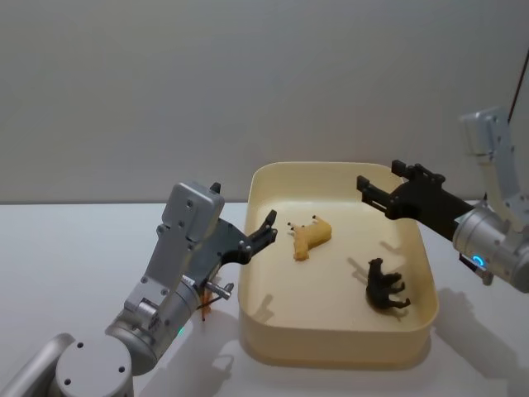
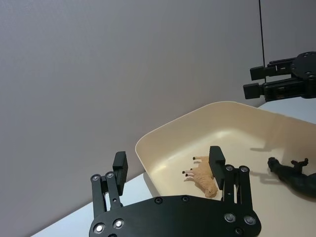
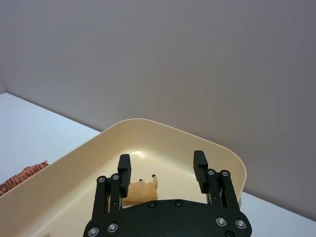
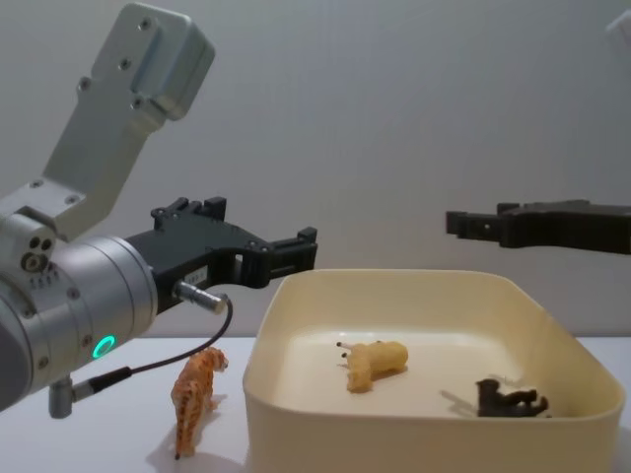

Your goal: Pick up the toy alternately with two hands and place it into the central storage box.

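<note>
Left gripper and right gripper hang open, empty, over the box. Yellow toy and black toy lie inside. By my judgement the tiger, standing beside it, is not yet picked.

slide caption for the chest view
Left claw and right claw hang open above the cream tub holding a tan toy and a black toy; an orange tiger stands outside.

One cream storage box on the bench. Three toy animals in all: two lying inside the box, namely one tan toy and one black toy, plus one striped orange tiger outside it. Two black grippers: one left gripper, one right gripper.
</note>
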